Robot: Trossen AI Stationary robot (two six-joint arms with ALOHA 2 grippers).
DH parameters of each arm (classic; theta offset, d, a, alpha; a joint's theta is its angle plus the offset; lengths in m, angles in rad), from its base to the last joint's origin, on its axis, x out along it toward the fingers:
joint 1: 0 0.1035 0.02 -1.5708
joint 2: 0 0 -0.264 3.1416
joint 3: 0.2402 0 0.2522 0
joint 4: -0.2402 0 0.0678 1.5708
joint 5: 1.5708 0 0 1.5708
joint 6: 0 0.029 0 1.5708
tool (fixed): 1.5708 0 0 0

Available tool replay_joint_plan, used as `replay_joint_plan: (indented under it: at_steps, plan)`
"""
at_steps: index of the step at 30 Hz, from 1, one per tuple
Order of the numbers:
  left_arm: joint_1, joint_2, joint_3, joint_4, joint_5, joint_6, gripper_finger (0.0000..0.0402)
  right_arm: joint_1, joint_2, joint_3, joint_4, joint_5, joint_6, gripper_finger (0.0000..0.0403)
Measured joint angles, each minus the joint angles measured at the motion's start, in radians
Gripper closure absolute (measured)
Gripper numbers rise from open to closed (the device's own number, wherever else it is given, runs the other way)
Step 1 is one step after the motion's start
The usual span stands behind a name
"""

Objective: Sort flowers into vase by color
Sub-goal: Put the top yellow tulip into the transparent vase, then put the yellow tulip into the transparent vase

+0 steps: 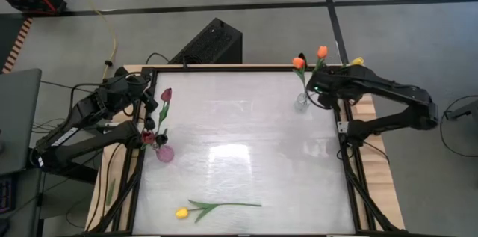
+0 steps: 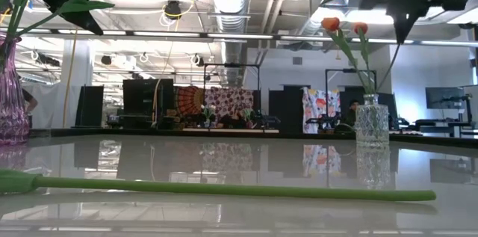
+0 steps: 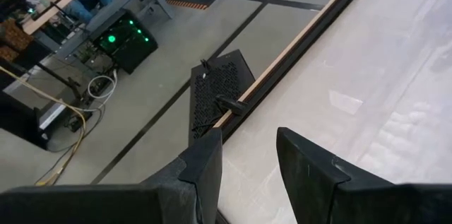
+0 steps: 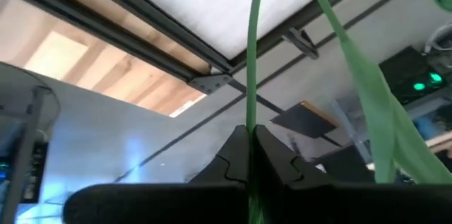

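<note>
A maroon tulip (image 1: 166, 95) stands with its stem in the pink vase (image 1: 164, 153) near the table's left edge. Two orange tulips (image 1: 299, 62) stand in the clear vase (image 1: 301, 102) at the far right. A yellow tulip (image 1: 181, 212) lies flat on the table near the near edge. My left gripper (image 1: 151, 111) is open beside the maroon tulip and touches nothing (image 3: 247, 174). My right gripper (image 1: 323, 87) hovers by the clear vase, shut on a thin green stem (image 4: 251, 75). A yellow head (image 1: 357, 61) shows beside that arm. My right gripper pinches a thin green stem (image 4: 249, 121) between its two shut fingers (image 4: 229, 157). The stem runs straight out past the fingertips, along the fingers and lifted clear of the table. A long leaf (image 4: 367, 97) hangs free beside it. The flower's head is outside the wrist view.
The middle of the white table top (image 1: 239, 132) is bare. The lying yellow tulip's stem (image 2: 224, 190) stretches across the near part. A black frame rail (image 1: 224, 69) edges the table. A black box (image 1: 209, 42) sits on the floor beyond the far edge.
</note>
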Motion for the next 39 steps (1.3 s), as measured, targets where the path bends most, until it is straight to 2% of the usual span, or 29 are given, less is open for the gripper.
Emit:
replay_joint_plan:
  at_steps: [7,18,23,29,39]
  plan:
    - [0.000,0.000,0.000,0.000,0.000,0.003,0.0276,0.015,0.066,-0.007,0.029,-0.013,0.122,0.0369]
    - [0.000,0.000,0.000,0.000,0.001,0.004,0.0276,0.059,0.108,-0.008,0.108,-0.018,0.167,0.0360]
    - [0.000,0.000,0.000,0.000,0.003,0.004,0.0276,0.040,0.120,-0.008,0.124,-0.074,0.266,0.0348]
    - [0.000,0.000,0.000,-0.002,0.003,0.003,0.0276,0.037,0.122,-0.008,0.146,-0.174,0.361,0.0318]
    - [0.000,0.000,0.000,-0.003,0.003,0.003,0.0276,0.056,0.118,-0.008,0.149,-0.209,0.497,0.0238]
